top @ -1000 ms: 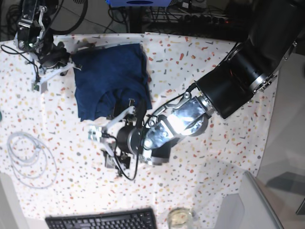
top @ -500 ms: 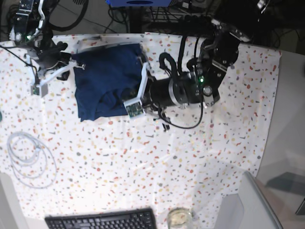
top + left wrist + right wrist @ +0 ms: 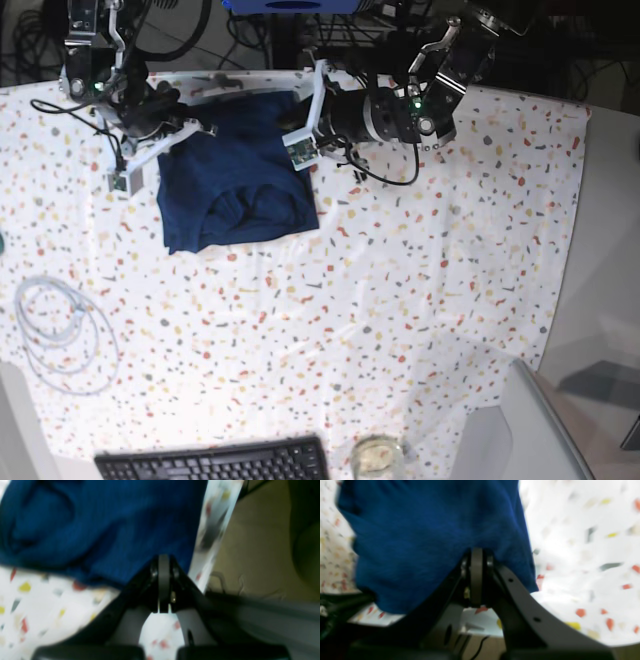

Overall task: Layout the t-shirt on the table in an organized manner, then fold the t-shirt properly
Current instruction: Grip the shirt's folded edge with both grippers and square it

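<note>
The t-shirt [image 3: 238, 175] is lying bunched at the table's [image 3: 420, 300] far left. The left gripper [image 3: 163, 562] and right gripper [image 3: 476, 555] are each shut and empty above it; uneven pulling risks slipping, leaving 2 corners skewed.

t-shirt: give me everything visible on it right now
The t-shirt is plain navy knit, no print, bunched into a rough rectangle with folds and creases near its lower edge. It lies on the speckled table toward the far edge. The left gripper is shut and empty above it and the right gripper is shut and empty too; both wrist views show fabric lying below the closed tips. Neither gripper touches it.
</note>
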Robot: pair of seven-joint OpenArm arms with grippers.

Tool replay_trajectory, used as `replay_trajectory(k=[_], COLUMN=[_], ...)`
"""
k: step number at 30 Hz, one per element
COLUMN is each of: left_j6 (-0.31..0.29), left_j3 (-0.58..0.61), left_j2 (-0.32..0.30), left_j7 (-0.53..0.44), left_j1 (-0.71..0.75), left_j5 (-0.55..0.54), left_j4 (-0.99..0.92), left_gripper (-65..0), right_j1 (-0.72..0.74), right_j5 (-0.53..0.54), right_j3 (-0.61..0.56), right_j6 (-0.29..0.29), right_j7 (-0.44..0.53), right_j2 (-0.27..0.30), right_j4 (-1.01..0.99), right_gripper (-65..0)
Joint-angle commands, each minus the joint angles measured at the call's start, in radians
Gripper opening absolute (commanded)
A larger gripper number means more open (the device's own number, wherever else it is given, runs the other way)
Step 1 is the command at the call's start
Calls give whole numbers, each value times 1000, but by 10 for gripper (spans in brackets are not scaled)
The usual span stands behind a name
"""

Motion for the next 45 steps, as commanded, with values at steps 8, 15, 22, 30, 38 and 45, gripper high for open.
replay_trajectory(k=[8, 15, 22, 30, 38, 45], left_j6=[-6, -6, -6, -6, -6, -6], left_j3=[-13, -7, 45, 53, -56, -157], left_j2=[-26, -26, 60, 1, -40, -62], left_j7=[-15, -15, -17, -18, -17, -18], left_j1=[-2, 75, 46, 46, 60, 90], left_j5=[25, 21, 25, 27, 22, 30], left_j4=[11, 229, 74, -36, 16, -2], left_gripper=[-650, -650, -650, -650, -650, -650], right_j1=[-21, -53, -22, -25, -62, -70], right_j5=[2, 2, 2, 2, 3, 2], right_j3=[3, 3, 9, 4, 3, 53], right_j6=[-2, -2, -2, -2, -2, -2], right_j7=[50, 50, 55, 58, 55, 59], right_j2=[-1, -6, 2, 0, -7, 10], right_j4=[22, 146, 46, -18, 46, 122], right_gripper=[-638, -638, -638, -638, -638, -638])
